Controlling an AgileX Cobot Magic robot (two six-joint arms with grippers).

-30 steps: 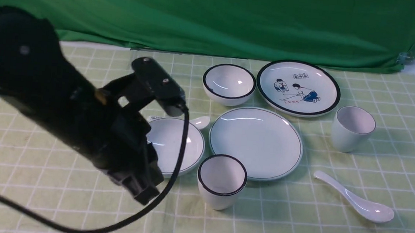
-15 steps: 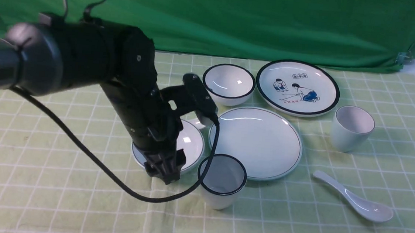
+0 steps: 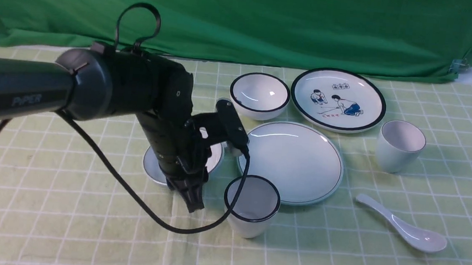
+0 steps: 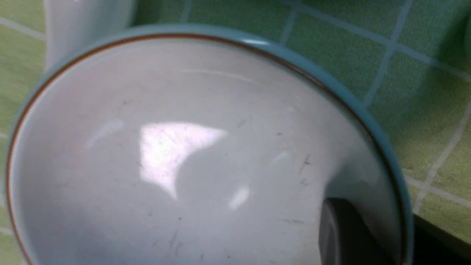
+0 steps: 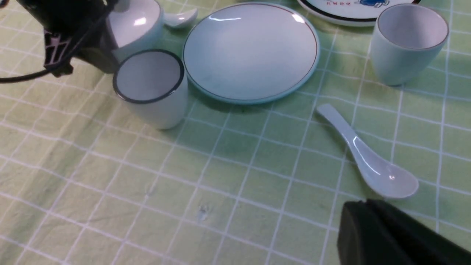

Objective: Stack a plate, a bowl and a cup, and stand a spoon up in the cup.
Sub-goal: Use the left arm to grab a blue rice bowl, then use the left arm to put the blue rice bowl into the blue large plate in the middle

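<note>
Item: bowl (image 3: 152, 169), just left of plate (image 3: 292, 162); near rim clamped in my left gripper (image 3: 192, 196). Handling: I lift level, clear black-rimmed cup (image 3: 251, 205), centre over plate, lower gently.

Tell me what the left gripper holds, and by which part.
The left gripper pinches the bowl at its near rim, one finger inside.

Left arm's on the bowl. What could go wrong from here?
1. The left fingers pinch only the rim of the bowl; glazed and shallow, it may tilt or slip when lifted.
2. The black-rimmed cup stands beside that grip, with the cable looped past it; swinging toward the plate could knock it over.
</note>
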